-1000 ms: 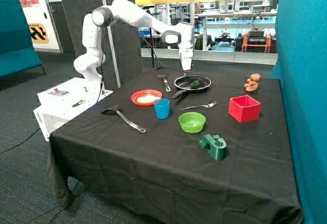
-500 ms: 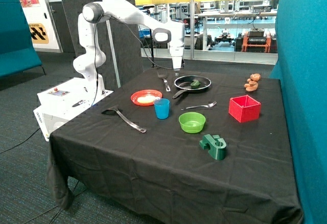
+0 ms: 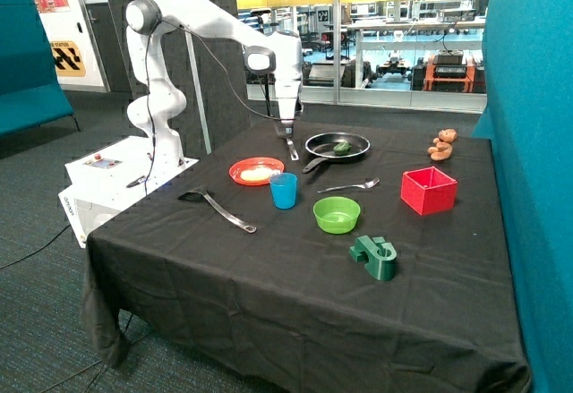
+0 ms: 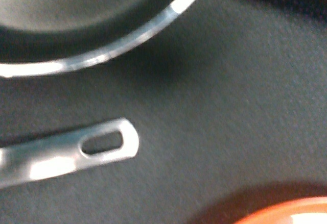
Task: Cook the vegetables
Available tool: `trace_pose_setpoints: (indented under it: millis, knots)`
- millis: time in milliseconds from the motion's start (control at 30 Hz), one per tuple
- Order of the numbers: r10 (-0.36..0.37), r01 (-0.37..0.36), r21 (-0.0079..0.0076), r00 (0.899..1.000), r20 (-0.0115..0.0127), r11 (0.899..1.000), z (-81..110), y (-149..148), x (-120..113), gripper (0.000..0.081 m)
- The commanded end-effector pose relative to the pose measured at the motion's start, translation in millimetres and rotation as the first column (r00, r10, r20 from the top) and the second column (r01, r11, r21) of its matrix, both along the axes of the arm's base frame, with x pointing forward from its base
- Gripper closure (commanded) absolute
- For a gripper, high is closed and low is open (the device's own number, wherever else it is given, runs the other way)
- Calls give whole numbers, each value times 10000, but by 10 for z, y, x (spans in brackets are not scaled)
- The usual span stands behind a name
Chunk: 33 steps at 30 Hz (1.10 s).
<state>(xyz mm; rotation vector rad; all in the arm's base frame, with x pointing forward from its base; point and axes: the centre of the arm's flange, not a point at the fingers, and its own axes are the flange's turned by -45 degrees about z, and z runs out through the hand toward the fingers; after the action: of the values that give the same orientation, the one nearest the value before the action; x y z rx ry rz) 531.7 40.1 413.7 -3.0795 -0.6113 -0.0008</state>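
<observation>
Vegetables here are 2 small toy pieces in different places: the dark green lumpy piece [image 3: 342,148] lies inside the black frying pan [image 3: 358,153] at the far side of the table [image 3: 269,303], while the pale yellow oval piece [image 3: 257,174] sits on the orange plate [image 3: 237,175], just beside the blue cup [image 3: 284,191]. So 1 piece seems to be in the pan and 1 not yet.

By size, the arm comes first. Its gripper [image 3: 286,127] hangs low over the slotted spatula [image 3: 288,142], between pan and plate; I cannot tell whether it is apart or together. The wrist view shows the pan's rim [image 4: 127,40], a slotted metal handle end [image 4: 104,145] and the plate's edge [image 4: 286,211], all on black cloth.

Risks, as I judge them: the yellow piece is small and rounded, so a grasp off its middle could squirt it off the plate. Descending here could strike the spatula and knock it against the pan.

Open room is fair: bare cloth lies between plate, pan handle and fork [image 3: 349,184]. The green bowl [image 3: 337,214], red box [image 3: 429,190], ladle [image 3: 218,206], green block [image 3: 374,257] and teddy bear [image 3: 441,144] stand well apart from that path. The pan sits near the table's far edge.
</observation>
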Motion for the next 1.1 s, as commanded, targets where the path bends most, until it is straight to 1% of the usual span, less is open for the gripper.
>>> trace_pose_setpoints:
  millis: [0, 100, 300, 467, 533, 700, 800, 967, 1067]
  knots:
    - [-212, 212, -21, 9998, -1, 9998, 41, -320, -237, 183]
    - [-147, 147, -21, 9999, -1, 9999, 62, -436, -357, 237]
    - [-144, 144, -21, 9999, -1, 9999, 19, -627, -609, 324]
    - [-290, 290, -21, 9996, -1, 9996, -8, -779, -837, 489]
    - [-290, 290, -21, 9996, -1, 9996, -23, -829, -888, 527]
    - [-531, 531, -21, 9986, -1, 9986, -76, -958, -960, 542]
    - [-653, 653, -21, 9979, -1, 9979, -111, -1046, -986, 523]
    - [-1123, 1123, -21, 9937, -1, 9937, -215, -1244, -1006, 479]
    - [-1246, 1246, -21, 9922, -1, 9922, -263, -1311, -1008, 473]
